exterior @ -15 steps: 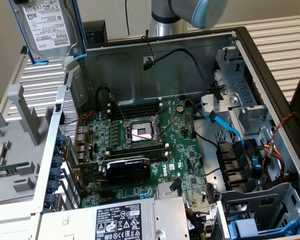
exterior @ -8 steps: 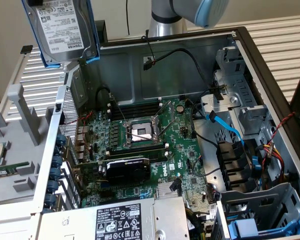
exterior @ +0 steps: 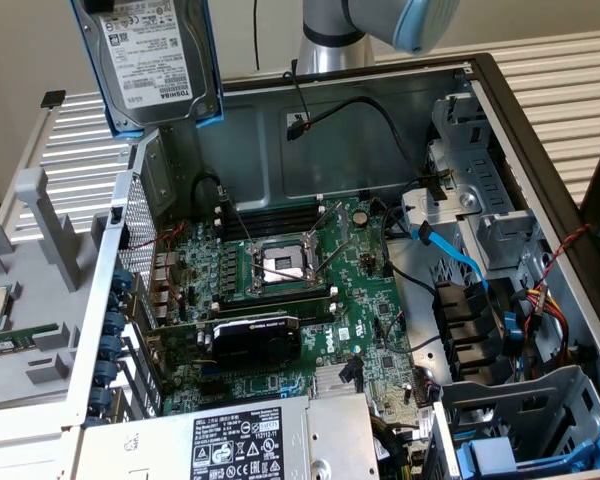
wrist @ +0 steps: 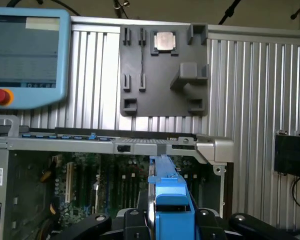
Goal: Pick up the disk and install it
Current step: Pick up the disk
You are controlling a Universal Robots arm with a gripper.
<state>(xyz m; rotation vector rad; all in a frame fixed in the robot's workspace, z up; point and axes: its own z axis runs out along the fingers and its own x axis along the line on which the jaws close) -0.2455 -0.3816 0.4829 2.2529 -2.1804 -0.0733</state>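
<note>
The open steel computer case (exterior: 510, 130) lies below me, its green motherboard (exterior: 310, 300) exposed. My arm (exterior: 325, 40) stands behind the case's far wall. The disk (exterior: 155, 60), silver metal with a white label in a blue plastic carrier, hangs tilted above the case's perforated-wall corner, clear of it. My gripper (wrist: 171, 220) grips it edge-on, the black fingers (wrist: 135, 222) part-way apart and clamped on the carrier's sides.

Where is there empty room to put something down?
The ribbed table is bare between the grey tray and the black box. Inside the computer case, the motherboard and cabled drive cages are crowded.
</note>
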